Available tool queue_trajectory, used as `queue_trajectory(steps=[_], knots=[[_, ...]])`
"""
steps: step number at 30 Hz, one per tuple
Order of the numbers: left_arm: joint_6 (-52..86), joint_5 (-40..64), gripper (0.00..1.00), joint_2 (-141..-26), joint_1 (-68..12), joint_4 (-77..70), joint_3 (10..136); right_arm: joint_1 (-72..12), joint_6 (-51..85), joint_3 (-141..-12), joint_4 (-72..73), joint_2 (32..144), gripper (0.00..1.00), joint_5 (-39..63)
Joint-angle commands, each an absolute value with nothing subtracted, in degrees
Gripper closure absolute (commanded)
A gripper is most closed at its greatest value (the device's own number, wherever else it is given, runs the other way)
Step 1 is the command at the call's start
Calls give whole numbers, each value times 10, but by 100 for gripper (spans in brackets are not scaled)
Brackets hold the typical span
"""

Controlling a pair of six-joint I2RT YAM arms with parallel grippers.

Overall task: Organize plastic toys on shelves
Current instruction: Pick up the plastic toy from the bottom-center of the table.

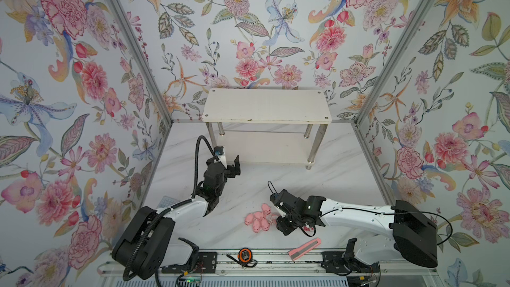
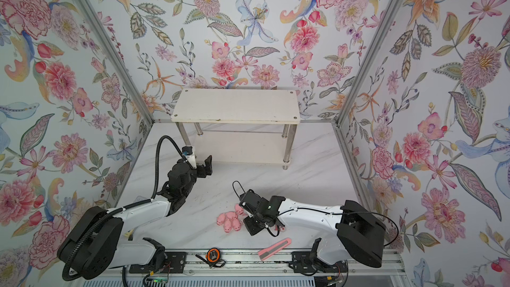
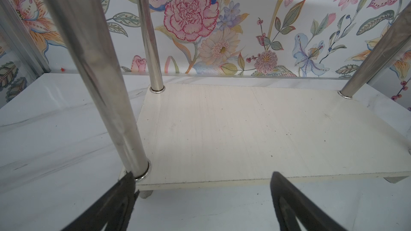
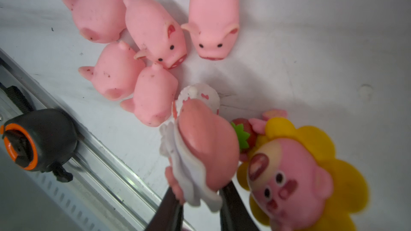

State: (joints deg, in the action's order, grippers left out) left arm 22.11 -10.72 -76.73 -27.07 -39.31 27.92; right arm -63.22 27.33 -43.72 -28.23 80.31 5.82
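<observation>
**Item: white-frilled figurine, in the right gripper's pinch**

The white-frilled figurine (image 4: 200,147) was recorded near the front edge of the tabletop (image 1: 345,178), about mid-width. It was pinched from both sides by the fingers of the right gripper (image 4: 199,186). Whether it had left the surface could not be told. Its long axis was seen to run straight out from the jaws, in line with the gripper's reach.

Five pigs (image 4: 153,32) were huddled just beyond it. A yellow-maned figurine (image 4: 289,174) was set close against its other side.

The shelves (image 1: 266,106) were placed at the back edge, both boards bare, well apart from the cluster and straight back from the held toy. The left gripper (image 1: 233,167), spread wide and empty, was held just before the lower board's left front leg. That arm was judged nearer the shelves, the right arm nearer the toys.

A tape measure (image 1: 244,255) and a pink-and-grey bar (image 1: 305,248) were noted along the front edge.
</observation>
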Motion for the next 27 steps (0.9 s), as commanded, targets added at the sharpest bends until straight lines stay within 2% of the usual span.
queue_trajectory(steps=[1, 17, 27], knots=[[221, -112, 5, -760, -277, -403, 283, -623, 252, -451, -280, 811, 77, 59], [213, -120, 4, -746, -277, -398, 275, -581, 170, -547, -282, 855, 81, 39], [211, -133, 4, -756, -277, -386, 272, -562, 67, -689, -324, 969, 82, 30]])
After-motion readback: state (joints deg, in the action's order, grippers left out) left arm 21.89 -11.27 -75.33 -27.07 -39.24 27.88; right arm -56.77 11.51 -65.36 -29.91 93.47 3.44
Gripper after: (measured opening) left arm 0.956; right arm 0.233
